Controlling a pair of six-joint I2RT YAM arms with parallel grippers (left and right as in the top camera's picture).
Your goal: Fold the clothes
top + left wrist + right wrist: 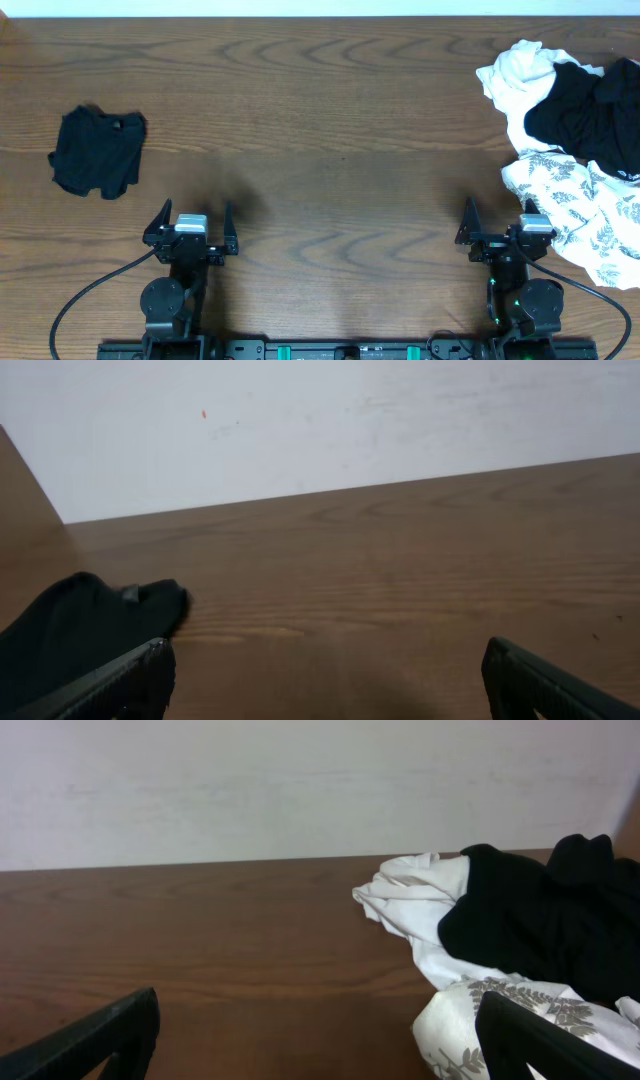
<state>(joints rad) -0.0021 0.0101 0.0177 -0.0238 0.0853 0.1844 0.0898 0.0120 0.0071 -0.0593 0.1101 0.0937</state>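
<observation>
While parked at the bottom edge, left gripper point(197, 207): spread wide, empty
Right gripper point(498, 207): likewise
Black garment point(98, 152): left edge
Clothes pile point(575, 110): right edge, upper to lower
Table point(340, 120): open wood across centre

Folded garment point(98, 152) left, pile point(575, 140) right

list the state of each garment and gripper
small black cloth garment: folded, lying alone
white cloth garment: crumpled, in pile
large black cloth garment: crumpled, atop pile
white leaf-print cloth garment: crumpled, unfolded
left gripper: jaws open, empty
right gripper: jaws open, empty
</observation>
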